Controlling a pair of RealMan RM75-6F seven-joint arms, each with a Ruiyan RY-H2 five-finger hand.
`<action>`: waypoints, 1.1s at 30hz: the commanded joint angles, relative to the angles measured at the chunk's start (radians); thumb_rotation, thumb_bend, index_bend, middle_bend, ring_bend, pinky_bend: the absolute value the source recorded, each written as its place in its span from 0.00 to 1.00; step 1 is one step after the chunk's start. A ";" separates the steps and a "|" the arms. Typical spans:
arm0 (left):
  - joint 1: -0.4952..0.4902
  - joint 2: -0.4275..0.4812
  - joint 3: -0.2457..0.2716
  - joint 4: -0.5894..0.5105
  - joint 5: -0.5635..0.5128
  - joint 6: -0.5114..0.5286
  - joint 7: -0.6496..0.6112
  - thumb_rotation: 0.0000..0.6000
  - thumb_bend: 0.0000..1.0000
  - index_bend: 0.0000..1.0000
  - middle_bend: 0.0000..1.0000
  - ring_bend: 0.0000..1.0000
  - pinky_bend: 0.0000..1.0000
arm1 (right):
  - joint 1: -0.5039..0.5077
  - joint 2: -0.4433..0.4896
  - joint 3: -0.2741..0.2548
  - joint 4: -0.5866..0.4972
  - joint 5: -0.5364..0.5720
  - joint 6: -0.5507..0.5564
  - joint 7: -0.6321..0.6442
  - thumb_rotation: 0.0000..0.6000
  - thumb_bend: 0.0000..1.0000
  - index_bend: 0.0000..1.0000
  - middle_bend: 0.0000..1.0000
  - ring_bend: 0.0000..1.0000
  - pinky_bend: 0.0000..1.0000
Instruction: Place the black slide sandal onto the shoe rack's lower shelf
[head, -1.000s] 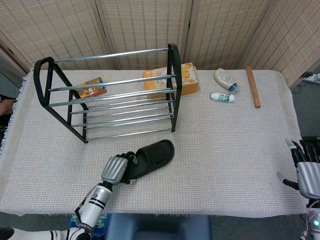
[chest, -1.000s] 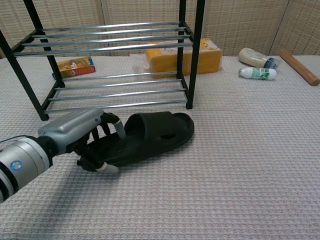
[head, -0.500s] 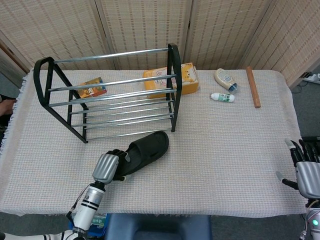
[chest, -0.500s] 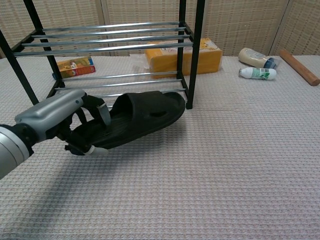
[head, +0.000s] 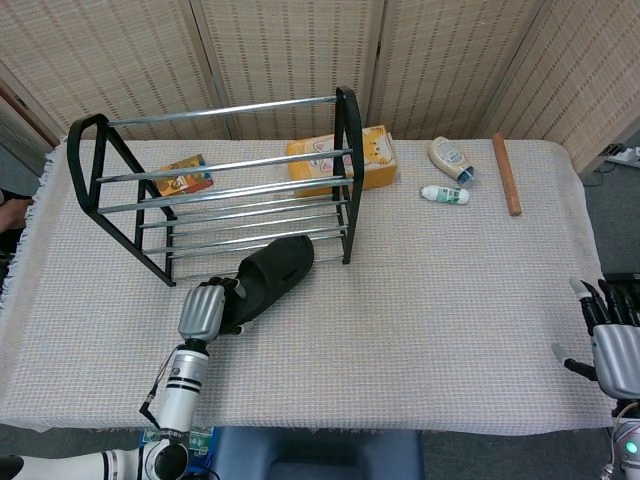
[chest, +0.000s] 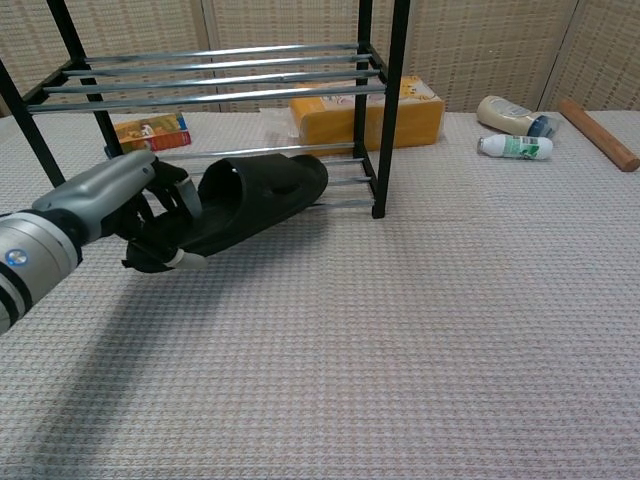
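left robot hand (chest: 140, 205) holds the sandal (chest: 255, 195) by its heel; slide it toe-first, level, onto the lower shelf (chest: 340, 185).

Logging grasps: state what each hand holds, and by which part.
Left hand grips the black slide sandal by its heel end. Right hand holds nothing.

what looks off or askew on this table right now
Only the black slide sandal is askew: the left hand grips its heel, its toe angled over the shoe rack's lower bars, not yet flat. Nothing looks spilled or damaged.
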 joint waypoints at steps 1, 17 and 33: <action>-0.031 -0.036 -0.052 0.033 -0.066 0.009 0.051 1.00 0.11 0.48 0.47 0.46 0.57 | -0.002 0.001 0.000 0.000 0.001 0.001 0.000 1.00 0.20 0.00 0.11 0.02 0.00; -0.122 -0.125 -0.207 0.175 -0.265 0.069 0.137 1.00 0.11 0.47 0.47 0.46 0.58 | -0.004 0.002 0.001 0.011 0.008 -0.004 0.015 1.00 0.20 0.00 0.11 0.02 0.00; -0.180 -0.149 -0.271 0.277 -0.380 0.051 0.168 1.00 0.11 0.34 0.46 0.41 0.59 | -0.007 0.003 0.001 0.014 0.010 -0.003 0.022 1.00 0.20 0.00 0.11 0.02 0.00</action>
